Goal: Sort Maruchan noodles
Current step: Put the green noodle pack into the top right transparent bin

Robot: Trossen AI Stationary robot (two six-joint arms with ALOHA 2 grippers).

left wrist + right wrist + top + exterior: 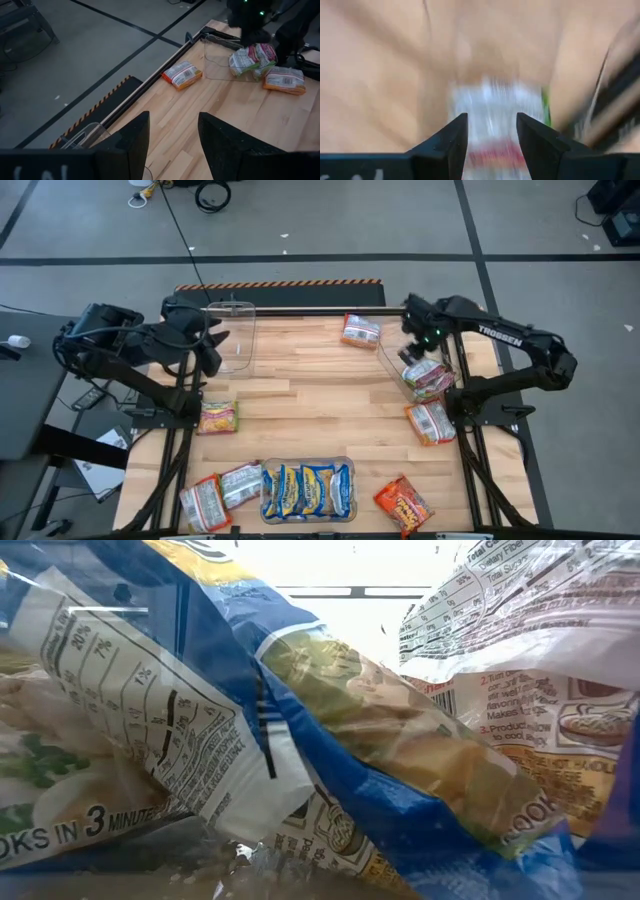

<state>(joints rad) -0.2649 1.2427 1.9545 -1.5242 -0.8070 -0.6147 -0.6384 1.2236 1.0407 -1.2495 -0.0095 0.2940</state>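
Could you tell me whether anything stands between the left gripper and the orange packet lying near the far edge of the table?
Nothing visible does. From the left gripper, bare wood runs to the orange packet. The clear bin sits off to one side, outside that line.

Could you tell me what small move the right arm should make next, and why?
Probably lift the right end effector straight up, clear of the clear bin. Its fingers stand apart above the green-and-pink noodle packet lying in that bin, so the packet looks released, and an orange packet waits nearby on the table.
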